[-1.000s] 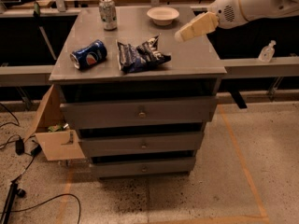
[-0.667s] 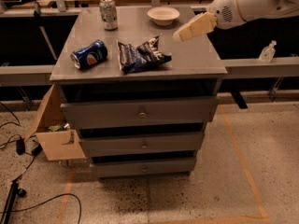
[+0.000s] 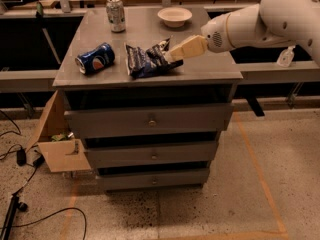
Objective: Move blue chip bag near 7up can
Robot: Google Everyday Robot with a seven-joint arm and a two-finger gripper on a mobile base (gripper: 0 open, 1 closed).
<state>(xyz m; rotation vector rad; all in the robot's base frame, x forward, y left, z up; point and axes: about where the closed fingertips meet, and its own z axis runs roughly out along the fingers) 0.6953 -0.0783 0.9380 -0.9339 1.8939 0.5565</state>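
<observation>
The blue chip bag [image 3: 145, 60] lies crumpled near the front middle of the grey cabinet top [image 3: 210, 66]. The 7up can [image 3: 116, 15] stands upright at the back left of the top, well apart from the bag. My gripper [image 3: 172, 54] reaches in from the right on a white arm and sits at the bag's right end, well above the top. Its tip overlaps the bag's upper right corner.
A blue Pepsi can [image 3: 95, 58] lies on its side left of the bag. A white bowl [image 3: 174, 16] stands at the back, right of the 7up can. The cabinet has several drawers [image 3: 150, 120]. A cardboard box [image 3: 60, 144] and cables lie on the floor at the left.
My gripper has moved left and down from right of the bag, near the cabinet's right side, to the bag's right end. The bag and cans have not moved.
</observation>
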